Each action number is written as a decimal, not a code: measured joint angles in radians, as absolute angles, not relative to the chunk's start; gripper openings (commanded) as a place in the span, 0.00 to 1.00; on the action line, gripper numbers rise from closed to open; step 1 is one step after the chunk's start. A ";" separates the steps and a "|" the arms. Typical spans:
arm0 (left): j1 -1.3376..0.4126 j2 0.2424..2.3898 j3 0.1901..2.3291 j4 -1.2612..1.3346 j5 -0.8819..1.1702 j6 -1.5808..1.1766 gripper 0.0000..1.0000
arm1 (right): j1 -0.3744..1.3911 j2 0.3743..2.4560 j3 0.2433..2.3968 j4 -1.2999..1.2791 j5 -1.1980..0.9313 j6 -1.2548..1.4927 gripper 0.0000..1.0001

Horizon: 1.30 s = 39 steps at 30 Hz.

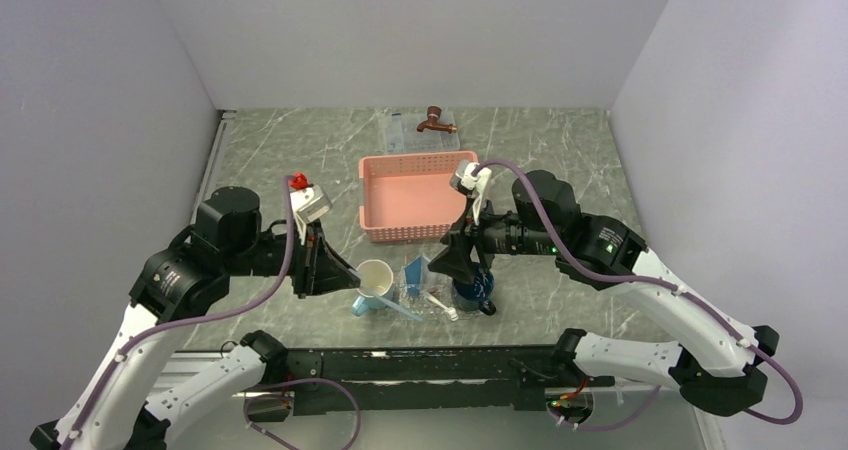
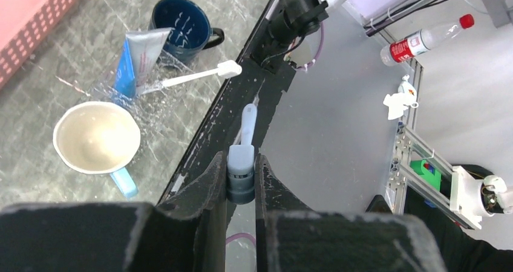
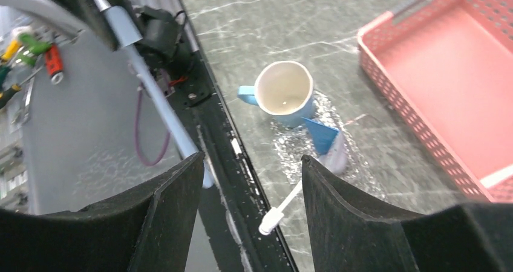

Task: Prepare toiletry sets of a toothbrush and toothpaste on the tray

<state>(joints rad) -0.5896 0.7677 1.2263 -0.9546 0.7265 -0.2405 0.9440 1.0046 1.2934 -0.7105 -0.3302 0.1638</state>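
My left gripper (image 2: 241,160) is shut on the thick grey end of a pale toothbrush (image 2: 248,124), which points out over the table's black front rail. In the top view that gripper (image 1: 345,278) hangs just left of the white cup. The small clear tray (image 2: 78,86) holds a blue toothpaste tube (image 2: 136,60) and a white toothbrush (image 2: 193,75), whose head pokes over the front edge. Above that tray my right gripper (image 3: 253,181) stands open and holds nothing. The tray's toothbrush (image 3: 284,208) and toothpaste (image 3: 326,142) show below it.
A white cup with a blue handle (image 1: 375,278) stands left of the tray and a dark blue mug (image 1: 472,290) on its right. The pink lattice basket (image 1: 415,195) sits behind them. Further back is a larger clear tray with a brown tap (image 1: 435,120).
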 measured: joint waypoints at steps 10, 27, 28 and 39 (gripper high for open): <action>-0.942 0.777 1.214 -0.966 0.337 -0.432 0.00 | 0.941 0.955 1.199 -0.706 -0.158 0.214 0.62; -1.234 0.907 1.193 -0.970 -0.265 -0.641 0.00 | 0.938 0.847 1.085 -0.678 -0.078 0.264 0.62; -1.241 0.907 1.193 -0.968 -0.284 -0.643 0.00 | 0.937 0.845 1.080 -0.678 -0.077 0.266 0.62; -1.270 0.918 1.193 -0.918 -0.373 -0.640 0.00 | 0.937 0.841 1.058 -0.663 -0.068 0.266 0.62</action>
<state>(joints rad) -1.2697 0.9184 1.1931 -0.9184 -0.3733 -0.6399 0.9375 0.8413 1.0576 -0.6632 -0.0677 0.2665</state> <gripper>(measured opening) 0.178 0.620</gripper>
